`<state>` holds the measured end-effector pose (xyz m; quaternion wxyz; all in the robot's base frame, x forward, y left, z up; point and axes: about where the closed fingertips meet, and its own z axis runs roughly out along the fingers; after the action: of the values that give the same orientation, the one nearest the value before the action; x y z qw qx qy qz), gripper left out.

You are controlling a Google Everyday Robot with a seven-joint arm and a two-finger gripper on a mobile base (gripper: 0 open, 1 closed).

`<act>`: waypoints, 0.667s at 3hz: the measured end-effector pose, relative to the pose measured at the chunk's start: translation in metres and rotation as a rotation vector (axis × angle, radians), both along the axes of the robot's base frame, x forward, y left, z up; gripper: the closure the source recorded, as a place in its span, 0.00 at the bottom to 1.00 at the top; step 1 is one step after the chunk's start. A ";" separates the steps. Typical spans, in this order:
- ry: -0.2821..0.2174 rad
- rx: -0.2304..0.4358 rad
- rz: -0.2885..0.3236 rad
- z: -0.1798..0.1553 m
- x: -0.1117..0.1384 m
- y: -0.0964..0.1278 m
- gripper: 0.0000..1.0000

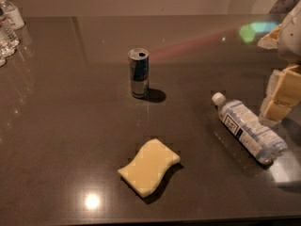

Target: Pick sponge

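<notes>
Sponge (149,167) lies flat near the worktop's (70,126) front edge. Gripper (281,97) hangs at the right edge; it is open.

Can (139,73) upright, centre; water bottle (248,133) lying at right; bottles (7,25) far left

Sponge (149,166): pale yellow foam block, thick, with wavy long edges. It lies flat on the dark table (56,126), near the front edge, long axis running diagonally. Nothing touches it. The gripper (278,99) hangs at the right edge, well apart.
</notes>
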<state>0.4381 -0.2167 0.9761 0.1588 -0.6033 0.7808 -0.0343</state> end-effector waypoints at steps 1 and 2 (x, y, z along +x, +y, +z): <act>0.000 0.000 0.000 0.000 0.000 0.000 0.00; 0.011 0.019 0.015 0.001 0.000 0.004 0.00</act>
<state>0.4380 -0.2124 0.9772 0.1605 -0.6079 0.7773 -0.0221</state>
